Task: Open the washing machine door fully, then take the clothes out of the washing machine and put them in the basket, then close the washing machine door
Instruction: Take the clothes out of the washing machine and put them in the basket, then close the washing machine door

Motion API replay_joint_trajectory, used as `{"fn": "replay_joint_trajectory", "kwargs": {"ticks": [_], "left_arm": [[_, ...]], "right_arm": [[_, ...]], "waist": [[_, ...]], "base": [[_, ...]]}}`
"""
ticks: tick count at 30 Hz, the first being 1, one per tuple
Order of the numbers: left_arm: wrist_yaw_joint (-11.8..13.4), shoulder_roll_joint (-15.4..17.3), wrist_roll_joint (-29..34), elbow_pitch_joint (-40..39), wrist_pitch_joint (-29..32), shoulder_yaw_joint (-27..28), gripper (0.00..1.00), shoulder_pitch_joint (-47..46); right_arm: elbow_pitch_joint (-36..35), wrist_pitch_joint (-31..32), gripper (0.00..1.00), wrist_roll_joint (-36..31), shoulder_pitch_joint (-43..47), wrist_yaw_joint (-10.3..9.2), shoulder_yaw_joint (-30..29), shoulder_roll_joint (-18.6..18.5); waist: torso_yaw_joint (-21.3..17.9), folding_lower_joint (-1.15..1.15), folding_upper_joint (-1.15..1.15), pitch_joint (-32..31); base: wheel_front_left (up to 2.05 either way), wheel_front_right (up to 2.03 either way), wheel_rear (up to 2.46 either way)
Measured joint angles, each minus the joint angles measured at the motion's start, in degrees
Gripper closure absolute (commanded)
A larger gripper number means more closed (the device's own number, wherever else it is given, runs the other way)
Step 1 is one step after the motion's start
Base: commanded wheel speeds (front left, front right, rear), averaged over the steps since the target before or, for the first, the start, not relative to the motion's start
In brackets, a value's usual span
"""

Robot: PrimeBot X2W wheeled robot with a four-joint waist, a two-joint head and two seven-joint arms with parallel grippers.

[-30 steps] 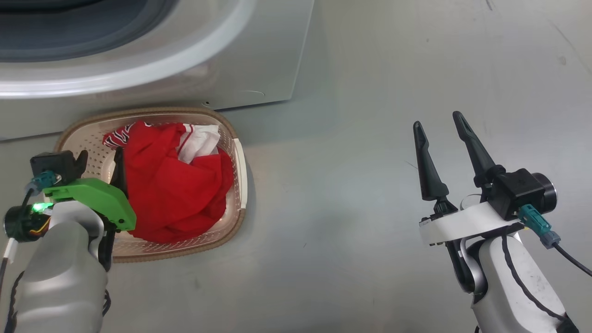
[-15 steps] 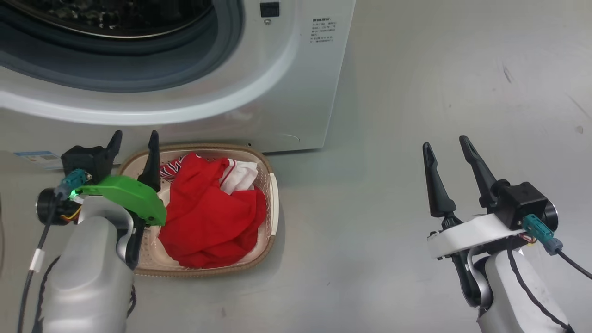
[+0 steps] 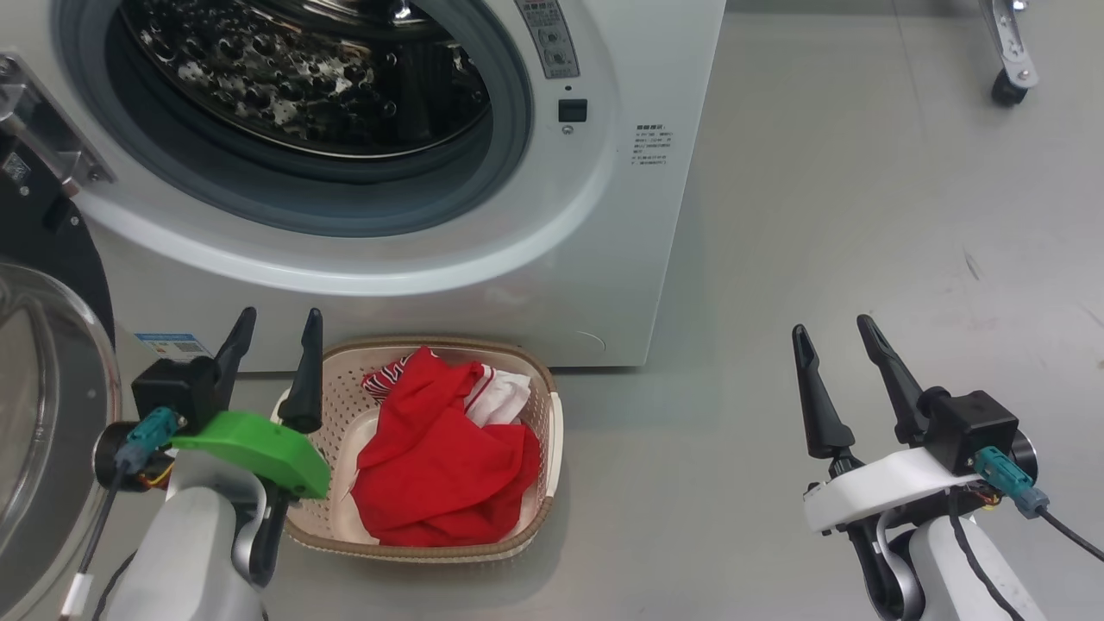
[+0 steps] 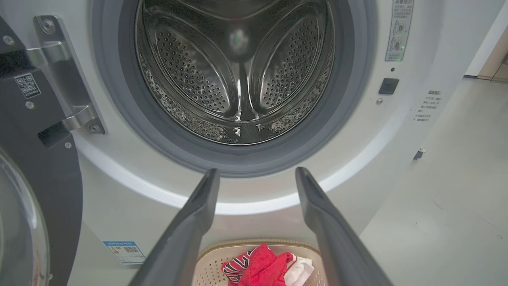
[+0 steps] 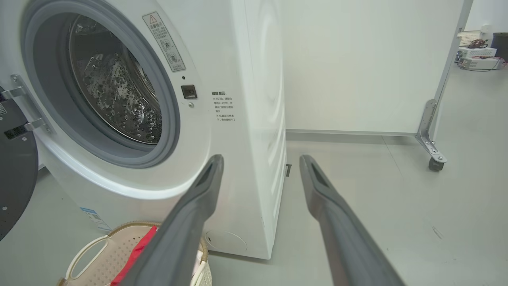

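Left end effector (image 3: 279, 321): released, both fingers spread, grasping nothing. It hovers at the far-left corner of the basket (image 3: 483, 343), fingers pointing toward the washing machine (image 3: 604, 259). In the head view its right finger overlaps the basket's left rim.

Right end effector (image 3: 831, 328): released, fingers spread, grasping nothing. It is over bare floor (image 3: 819, 216), well to the right of the basket and the machine.

The basket stands on the floor just in front of the machine's lower front panel. The clothes (image 3: 431, 466), red with white trim, lie bunched inside it, toward its right side.

The washing machine door (image 3: 39, 405) is swung out to the left on its hinge (image 3: 43, 129), exposing the grey gasket (image 3: 259, 198) and the steel drum (image 3: 302, 78). A blue sticker (image 3: 172, 343) sits on the front panel, left of the basket.
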Motion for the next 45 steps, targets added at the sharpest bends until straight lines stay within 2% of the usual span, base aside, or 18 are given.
{"fn": "replay_joint_trajectory", "kwargs": {"ticks": [18,32,45], "left_arm": [[0.0,1.59,0.56,-13.22,0.0,1.86,0.0,14.44],[0.0,1.71,1.6,-19.69,0.0,2.08,0.0,18.48],[0.0,1.68,3.05,-21.72,0.0,2.2,0.0,20.61]], "right_arm": [[-2.76,-0.01,0.0,0.51,4.98,-0.01,-2.38,0.31],[-4.05,-0.01,0.0,0.51,6.08,-0.01,-2.82,0.66],[-2.78,-0.01,0.0,0.51,7.16,-0.13,-3.12,0.75]], "waist": [[1.81,0.0,0.0,-7.71],[1.09,0.0,0.0,-7.62],[0.76,0.0,0.0,-7.76]], "base": [[0.0,0.0,0.0],[0.0,0.0,0.0],[0.0,0.0,0.0]]}}
